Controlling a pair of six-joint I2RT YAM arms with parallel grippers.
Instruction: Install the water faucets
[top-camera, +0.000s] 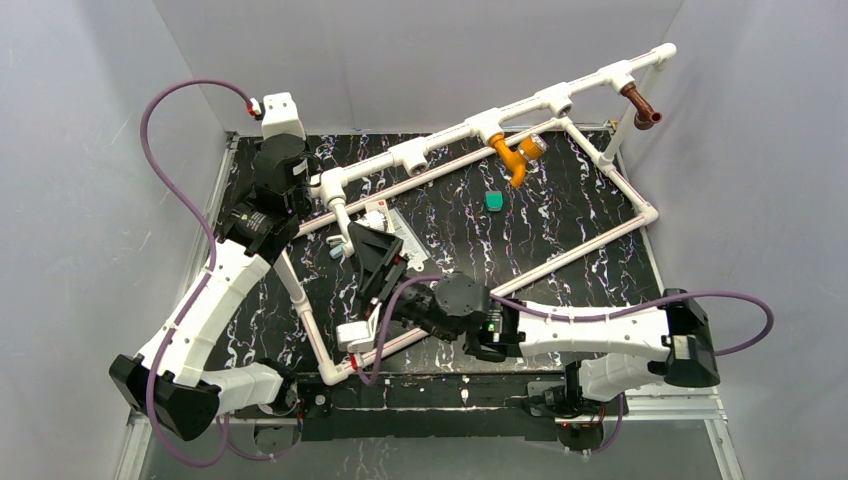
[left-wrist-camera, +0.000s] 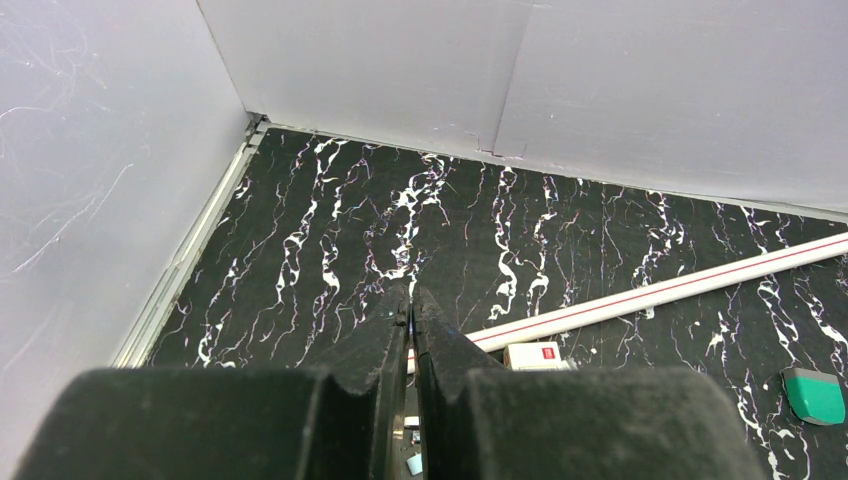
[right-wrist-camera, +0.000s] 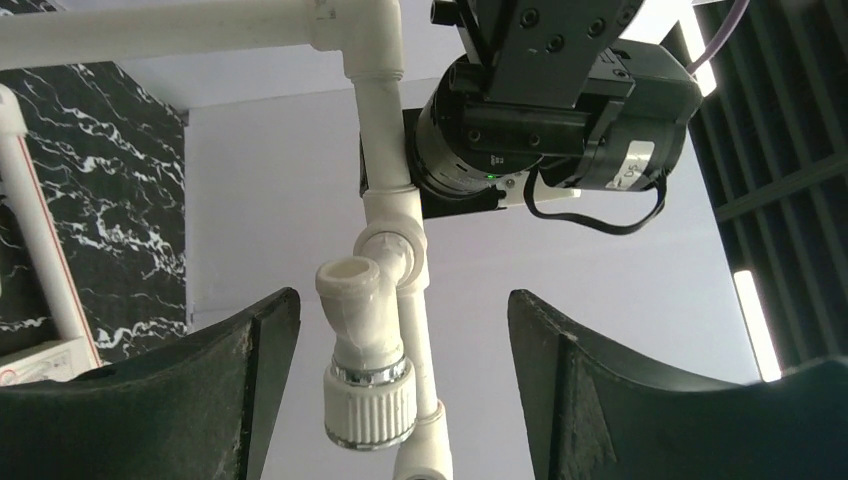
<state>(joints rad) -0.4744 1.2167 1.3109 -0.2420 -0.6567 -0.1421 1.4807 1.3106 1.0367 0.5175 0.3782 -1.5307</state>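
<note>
The white pipe frame (top-camera: 560, 98) stands tilted on the black marbled table. An orange faucet (top-camera: 515, 152) and a reddish-brown faucet (top-camera: 640, 105) hang from its upper rail. The white faucet (right-wrist-camera: 365, 360) sits on a fitting of the upper rail at the frame's left end, ribbed cap to the right; it shows faintly in the top view (top-camera: 338, 250). My right gripper (right-wrist-camera: 400, 300) is open, its jaws on either side of the white faucet and clear of it; it shows in the top view too (top-camera: 362, 250). My left gripper (left-wrist-camera: 410, 305) is shut and empty above the table's far left, near the frame's left end (top-camera: 300, 195).
A small teal piece (top-camera: 494, 200) lies on the table under the orange faucet, also in the left wrist view (left-wrist-camera: 815, 393). A small white box with a red label (left-wrist-camera: 535, 355) lies by the frame's base pipe (left-wrist-camera: 680, 290). Grey walls enclose the table.
</note>
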